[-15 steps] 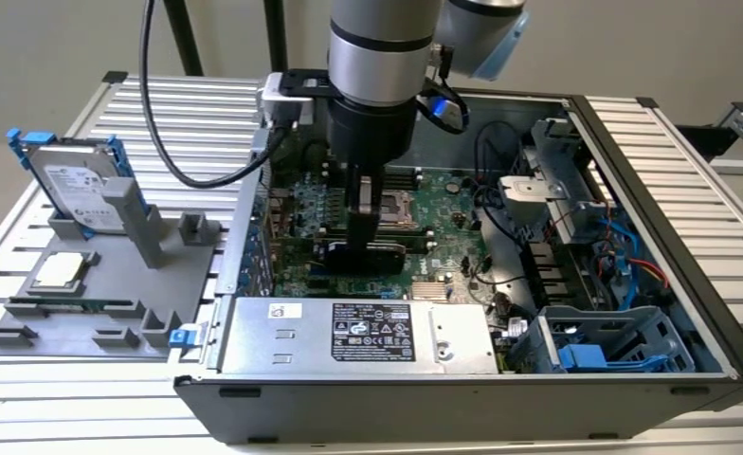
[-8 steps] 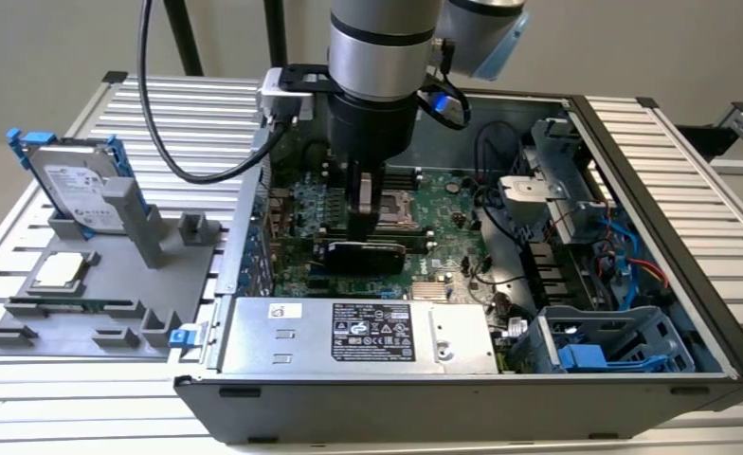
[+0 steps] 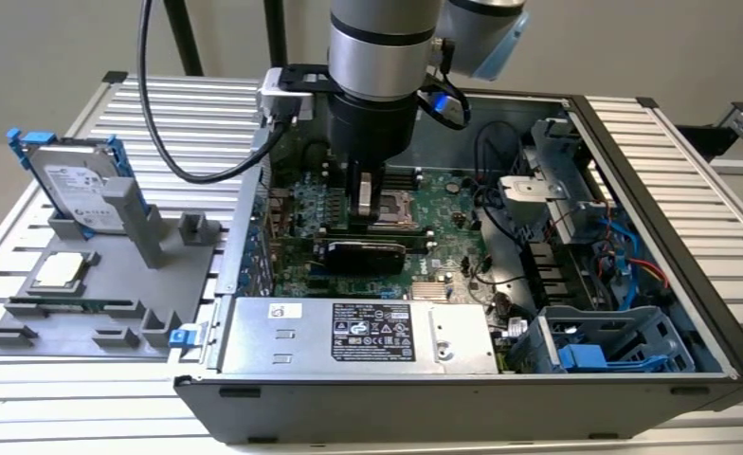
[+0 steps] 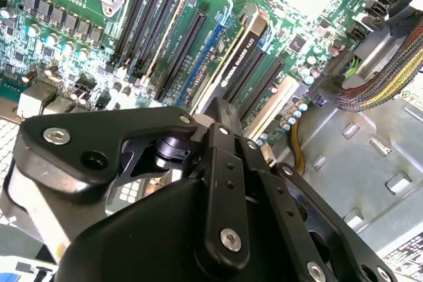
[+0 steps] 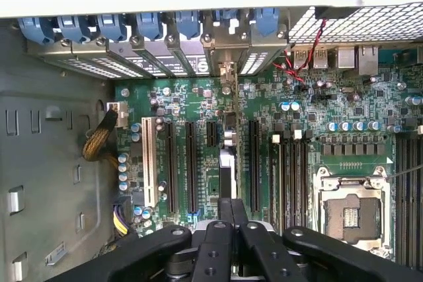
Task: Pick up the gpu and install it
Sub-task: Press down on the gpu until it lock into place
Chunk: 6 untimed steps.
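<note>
Down inside the open computer case (image 3: 473,417) with the gripper (image 3: 365,223), wrist and arm hanging straight over the green motherboard (image 3: 454,204). Fingers drawn together, narrow, no gap to speak of between the pads, nothing clamped that can be made out. Directly below the fingertips: the gpu (image 3: 365,254), standing on edge in a long expansion slot, black shroud showing in the exterior view, between the CPU socket (image 3: 387,201) and the silver power supply (image 3: 359,332). Seen in the second wrist view as a black strip with a pale edge (image 4: 248,51) running away from the gripper (image 4: 227,107); seen edge-on in the first wrist view (image 5: 227,163), reaching from the gripper (image 5: 231,204) to the rear slot openings under the blue retention clips (image 5: 149,24). Cannot tell whether the fingertips touch the card's top edge or sit just above it. Beside the card in the first wrist view, empty black slots, then memory slots (image 5: 291,176) and the open socket (image 5: 347,209). Outside the case, toward the exterior view's left, a gray fixture (image 3: 182,284) on the slatted table (image 3: 43,408), with a hard drive (image 3: 79,185) standing upright in it and a square CPU chip (image 3: 62,270) lying flat.
</note>
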{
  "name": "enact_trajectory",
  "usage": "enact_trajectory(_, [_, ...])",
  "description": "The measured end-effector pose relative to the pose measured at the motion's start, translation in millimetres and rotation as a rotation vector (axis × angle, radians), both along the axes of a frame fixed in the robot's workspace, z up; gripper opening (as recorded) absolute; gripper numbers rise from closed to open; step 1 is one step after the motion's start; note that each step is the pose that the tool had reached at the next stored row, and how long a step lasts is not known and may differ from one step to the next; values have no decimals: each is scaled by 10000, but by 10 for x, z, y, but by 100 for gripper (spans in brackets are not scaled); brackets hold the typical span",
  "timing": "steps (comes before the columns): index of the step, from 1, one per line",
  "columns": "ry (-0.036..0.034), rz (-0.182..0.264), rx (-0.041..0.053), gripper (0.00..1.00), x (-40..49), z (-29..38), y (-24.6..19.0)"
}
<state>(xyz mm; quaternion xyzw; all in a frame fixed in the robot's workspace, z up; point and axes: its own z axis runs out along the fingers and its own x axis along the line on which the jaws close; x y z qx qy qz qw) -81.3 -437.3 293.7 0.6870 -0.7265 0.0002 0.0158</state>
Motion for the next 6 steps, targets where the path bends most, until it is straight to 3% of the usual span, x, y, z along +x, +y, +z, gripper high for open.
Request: enact_trajectory(6, [0, 1, -24, 0, 0, 0, 0])
